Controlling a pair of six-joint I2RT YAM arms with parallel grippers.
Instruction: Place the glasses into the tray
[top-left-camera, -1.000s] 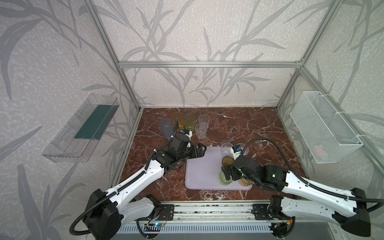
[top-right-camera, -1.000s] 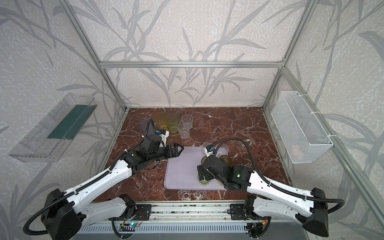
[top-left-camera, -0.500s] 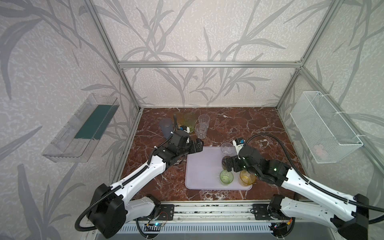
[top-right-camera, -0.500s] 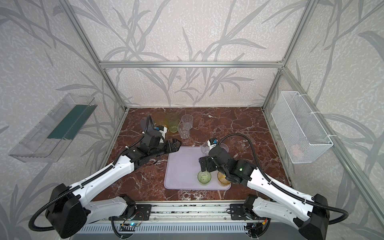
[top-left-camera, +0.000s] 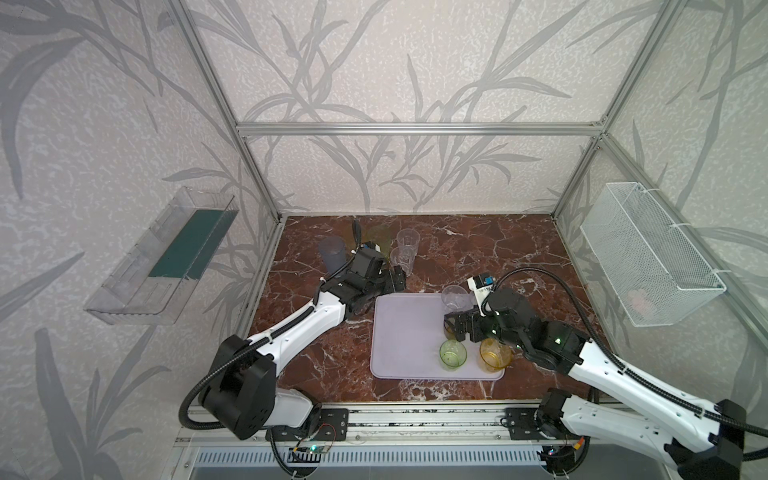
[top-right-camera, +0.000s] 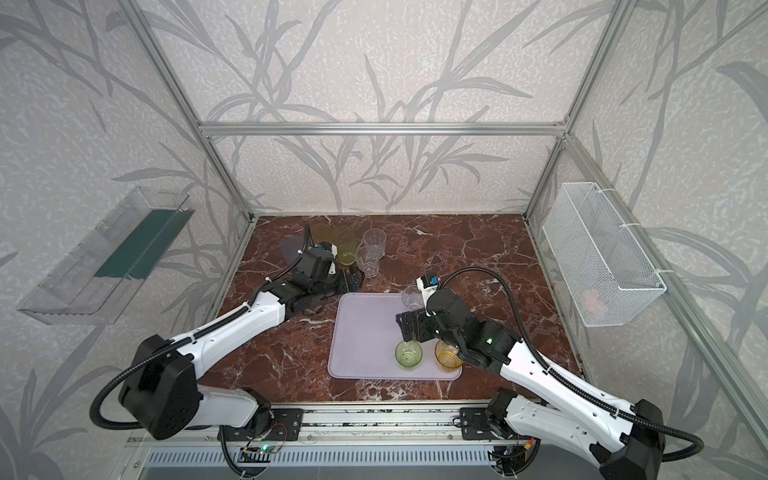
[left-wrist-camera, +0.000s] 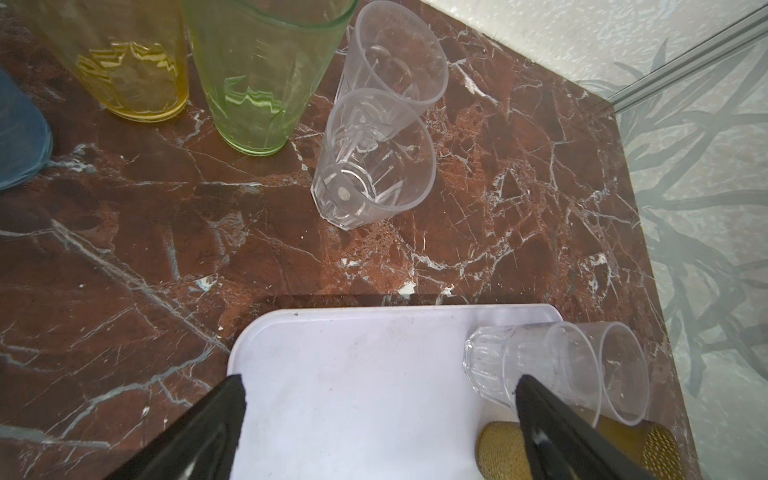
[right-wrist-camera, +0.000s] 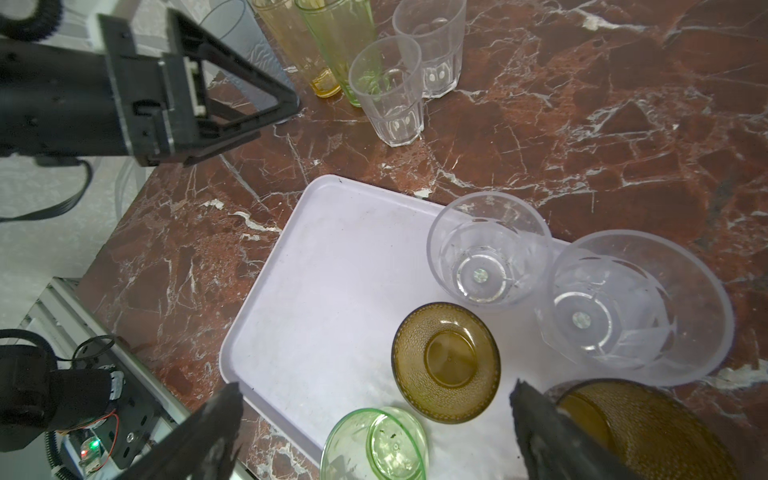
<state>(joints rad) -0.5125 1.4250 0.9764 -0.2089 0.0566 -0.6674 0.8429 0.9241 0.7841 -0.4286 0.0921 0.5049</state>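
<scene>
**Left arm is the nearer one to the clear tumblers off the tray**

Read a top view as a clock with the back wall at 12. The tray (top-left-camera: 405, 332) lies at about 6 o'clock on the marble tabletop (top-left-camera: 498, 249). On its 3 o'clock half stand a light green tumbler (top-left-camera: 453, 354), an amber tumbler (top-left-camera: 494, 355) and a clear tumbler (top-left-camera: 455, 296). The right wrist view adds an olive-brown tumbler (right-wrist-camera: 446, 365). A second clear tumbler (right-wrist-camera: 623, 320) sits at the rim, and I cannot tell whether it is on the tray or just off it. The right gripper (top-left-camera: 454, 328) hangs over this group, its fingers (right-wrist-camera: 208, 432) spread wide with nothing between them.

Five glasses stand off the tray at about 11 o'clock:
- a frosted blue-grey tumbler (top-left-camera: 331, 251)
- a tall amber glass (left-wrist-camera: 133, 62)
- a tall green glass (left-wrist-camera: 257, 75)
- a near faceted tumbler (top-left-camera: 402, 261)
- a far faceted tumbler (top-left-camera: 406, 239), close behind the near one

The left gripper (top-left-camera: 397, 278) hovers beside the tray's 11 o'clock corner, fingers (left-wrist-camera: 216, 424) apart and empty. The near faceted tumbler stands just beyond them at roughly 1 o'clock, upright, with its long axis vertical. The left arm is plainly nearer, and the right is well apart across the tray. The likely next move is a short reach that sets the jaws on either side of the tumbler's wall without nudging its neighbour.
</scene>
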